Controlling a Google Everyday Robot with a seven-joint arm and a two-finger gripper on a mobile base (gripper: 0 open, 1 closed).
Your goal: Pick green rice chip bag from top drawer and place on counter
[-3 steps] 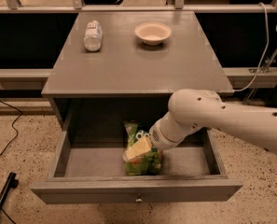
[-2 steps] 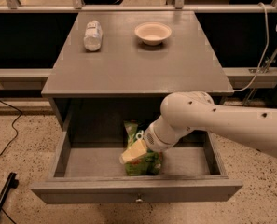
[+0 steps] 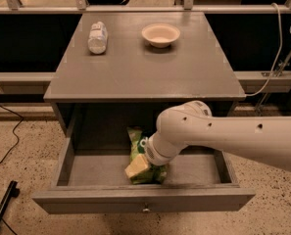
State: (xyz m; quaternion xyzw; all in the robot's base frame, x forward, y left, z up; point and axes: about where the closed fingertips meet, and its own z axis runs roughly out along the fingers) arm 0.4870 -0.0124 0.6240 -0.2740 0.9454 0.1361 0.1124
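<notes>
Down inside the top drawer (image 3: pixel 64 163), which stands pulled out w/ its knob (image 3: pixel 145 210) toward the camera, the green rice chip bag (image 3: pixel 134 140) lies near the middle of the drawer floor, long axis front-to-back. Claw (image 3: pixel 139 166) sits low over the bag's front half, touching it or nearly so. Whether it's open or clamped on the bag I can't tell, since the wrist and white arm (image 3: pixel 223 136) cover most of that spot. My read: drawer is open and the reach is made, grasp at best in progress. Lift-out, carry up and set-down on the table (image 3: pixel 145 77) not yet done; bag doesn't look raised. Table has plenty of bare room front & centre. A whitish bottle lies at the far side toward the view's left, a pale bowl (image 3: pixel 160 34) far-centre, both well apart from the drawer. Likely obstruction: table's front edge sits above the bag's rear end, so the lift prob. needs to come forward before going up. Cables (image 3: pixel 8 131) on the floor, no concern.
</notes>
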